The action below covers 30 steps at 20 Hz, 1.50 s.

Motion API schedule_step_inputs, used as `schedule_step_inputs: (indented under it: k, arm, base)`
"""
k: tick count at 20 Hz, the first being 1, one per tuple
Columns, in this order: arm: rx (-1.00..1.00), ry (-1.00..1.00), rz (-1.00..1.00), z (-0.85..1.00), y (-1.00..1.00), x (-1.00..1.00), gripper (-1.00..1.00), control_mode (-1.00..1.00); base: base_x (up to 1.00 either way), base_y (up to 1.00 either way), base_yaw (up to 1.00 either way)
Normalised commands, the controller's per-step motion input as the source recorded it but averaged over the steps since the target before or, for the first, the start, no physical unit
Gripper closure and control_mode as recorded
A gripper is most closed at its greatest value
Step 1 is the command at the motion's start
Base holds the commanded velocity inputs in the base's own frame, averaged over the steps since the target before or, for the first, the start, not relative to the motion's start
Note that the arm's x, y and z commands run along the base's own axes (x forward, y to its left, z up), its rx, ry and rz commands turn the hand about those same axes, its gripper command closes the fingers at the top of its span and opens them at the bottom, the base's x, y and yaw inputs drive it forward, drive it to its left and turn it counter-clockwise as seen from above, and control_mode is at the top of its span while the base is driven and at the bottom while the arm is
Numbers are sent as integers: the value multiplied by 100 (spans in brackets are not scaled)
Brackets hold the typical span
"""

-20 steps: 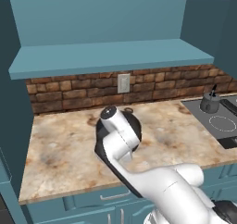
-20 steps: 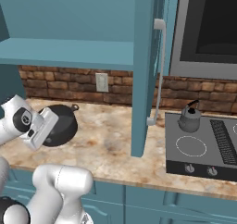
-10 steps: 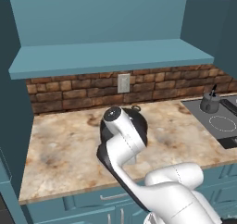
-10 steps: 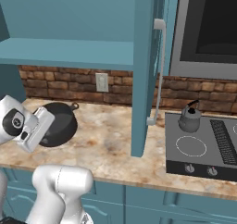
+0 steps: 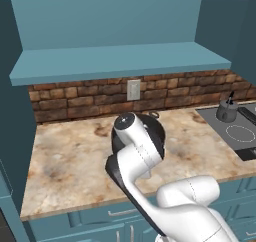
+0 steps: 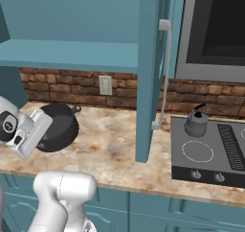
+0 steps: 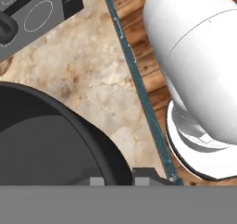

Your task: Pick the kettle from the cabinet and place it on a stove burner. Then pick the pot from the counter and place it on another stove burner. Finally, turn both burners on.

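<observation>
Nearest, the gripper (image 7: 121, 181) is clamped on the near rim of the dark pot (image 6: 60, 126), which is held just above the marbled counter (image 6: 115, 152). Farther right, the kettle (image 6: 195, 122) stands on a rear stove burner (image 5: 227, 119).

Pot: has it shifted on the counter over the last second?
Yes. In the right base view the pot has shifted slightly up off the counter, still below-left of the wall outlet, as before.
</observation>
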Motion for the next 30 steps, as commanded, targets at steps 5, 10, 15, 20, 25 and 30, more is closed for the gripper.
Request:
schedule_step_inputs:
  k: [5,10,15,20,25,30]
  arm:
    - [0,0,0,21,0,-29,100,-100]
    - [0,0,0,13,0,-35,100,-100]
    - [0,0,0,15,0,-40,100,-100]
    - [0,0,0,19,0,-40,100,-100]
    - [0,-2,-1,17,0,-44,100,-100]
    - [0,-3,0,8,0,-20,100,-100]
  base:
    - [0,0,0]
    - [0,0,0]
    - [0,0,0]
    - [0,0,0]
    - [0,0,0]
    - [0,0,0]
